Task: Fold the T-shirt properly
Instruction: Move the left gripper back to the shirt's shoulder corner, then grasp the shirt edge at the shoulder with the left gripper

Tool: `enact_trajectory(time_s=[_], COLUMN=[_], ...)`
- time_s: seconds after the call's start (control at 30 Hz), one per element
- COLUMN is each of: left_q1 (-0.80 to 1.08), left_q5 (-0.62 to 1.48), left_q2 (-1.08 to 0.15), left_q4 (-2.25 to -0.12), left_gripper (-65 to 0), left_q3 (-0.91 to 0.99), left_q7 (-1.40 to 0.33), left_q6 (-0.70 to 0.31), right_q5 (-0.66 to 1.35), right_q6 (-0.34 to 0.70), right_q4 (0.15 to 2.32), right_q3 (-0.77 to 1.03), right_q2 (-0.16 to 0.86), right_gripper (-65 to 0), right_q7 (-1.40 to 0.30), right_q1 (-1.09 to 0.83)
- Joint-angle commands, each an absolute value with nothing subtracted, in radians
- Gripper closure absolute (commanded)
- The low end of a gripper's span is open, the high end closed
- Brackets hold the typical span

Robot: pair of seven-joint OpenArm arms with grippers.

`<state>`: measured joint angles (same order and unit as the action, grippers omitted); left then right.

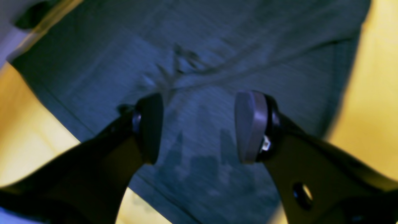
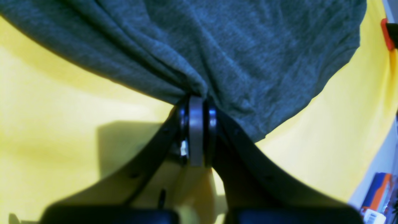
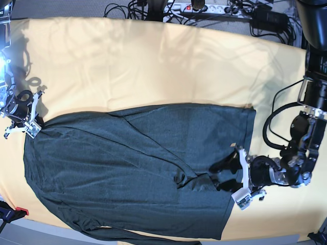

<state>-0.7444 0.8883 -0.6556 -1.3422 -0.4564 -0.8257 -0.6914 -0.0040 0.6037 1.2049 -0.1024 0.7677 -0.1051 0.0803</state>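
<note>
Fabric is pinched between the closed fingertips of the right gripper (image 2: 196, 104) at a corner of the T-shirt (image 2: 217, 56), and in the right wrist view the knit is seen gathered into a tight bunch of folds right at the pads. Only a small bite of cloth appears to be held; if the arm is raised or drawn across quickly, that bite could be pulled out and the corner dropped back in a heap. It cannot be told from the bunching how many layers are caught. If just the top layer is held, the layers would be separated and the fold spoiled.

Further across the table, the left gripper (image 1: 199, 124) is held above the T-shirt with its jaws wide apart and nothing between them; its shadow falls on the cloth below. The left wrist view is blurred, so contact with the fabric cannot be ruled out, though a gap seems likely. Wrinkles are seen just ahead of the pads. If the jaws are brought down there, a ridge rather than an edge could be seized.

The garment is spread over the yellow tablecloth (image 3: 153, 61), its lower edge near the table's front. A lopsided pull could drag it over that edge, or ruck the tablecloth beneath.
</note>
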Motion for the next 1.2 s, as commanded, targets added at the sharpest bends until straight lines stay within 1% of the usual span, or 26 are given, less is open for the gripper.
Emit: enact_trajectory(time_s=[0.0, 0.1, 0.17, 0.2, 0.3, 0.43, 0.53, 0.7, 0.8, 0.93, 1.03, 1.17], left_q1=[-0.781, -0.781, -0.778, -0.769, -0.712, -0.604, -0.513, -0.380, -0.341, -0.344, -0.363, -0.411], left_q5=[0.967, 1.179, 1.238, 1.251, 1.248, 1.143, 0.971, 0.459, 0.217, 0.014, -0.105, -0.232], left_q2=[-0.682, -0.722, -0.744, -0.763, -0.838, -0.927, -0.973, -0.989, -0.989, -0.989, -0.989, -0.988], left_q4=[-1.392, -1.518, -1.605, -1.643, -1.739, -1.856, -1.897, -1.900, -1.891, -1.859, -1.800, -1.710], left_gripper=[-35.9, -35.9, -35.9, -35.9, -35.9, -35.9, -35.9, -35.9, -35.9, -35.9, -35.5, -35.5], left_q3=[-0.445, -0.445, -0.445, -0.445, -0.445, -0.445, -0.445, -0.453, -0.487, -0.577, -0.658, -0.757], left_q7=[-0.865, -1.090, -1.223, -1.248, -1.253, -1.249, -1.159, -0.807, -0.630, -0.505, -0.430, -0.355], left_q6=[-0.698, -0.698, -0.698, -0.698, -0.698, -0.698, -0.698, -0.698, -0.698, -0.698, -0.698, -0.696], right_q5=[0.004, 0.004, 0.004, 0.004, 0.004, 0.004, 0.004, 0.004, 0.004, 0.004, 0.004, 0.004], right_q6=[0.596, 0.595, 0.595, 0.595, 0.594, 0.578, 0.559, 0.557, 0.556, 0.557, 0.554, 0.522], right_q4=[1.214, 1.214, 1.214, 1.214, 1.214, 1.214, 1.214, 1.214, 1.214, 1.214, 1.214, 1.214], right_q3=[-0.093, -0.093, -0.093, -0.093, -0.093, -0.093, -0.093, -0.093, -0.093, -0.093, -0.093, -0.093], right_q2=[0.796, 0.796, 0.798, 0.798, 0.799, 0.799, 0.799, 0.799, 0.800, 0.801, 0.801, 0.801], right_gripper=[0.0, 0.0, 0.0, 0.0, 0.0, 0.0, 0.0, 0.0, 0.0, 0.0, 0.0, 0.0], right_q7=[-0.110, -0.128, -0.128, -0.128, -0.144, -0.174, -0.173, -0.215, -0.236, -0.230, -0.230, -0.230], right_q1=[0.099, 0.099, 0.099, 0.099, 0.097, 0.097, 0.099, 0.097, 0.097, 0.097, 0.097, 0.097])
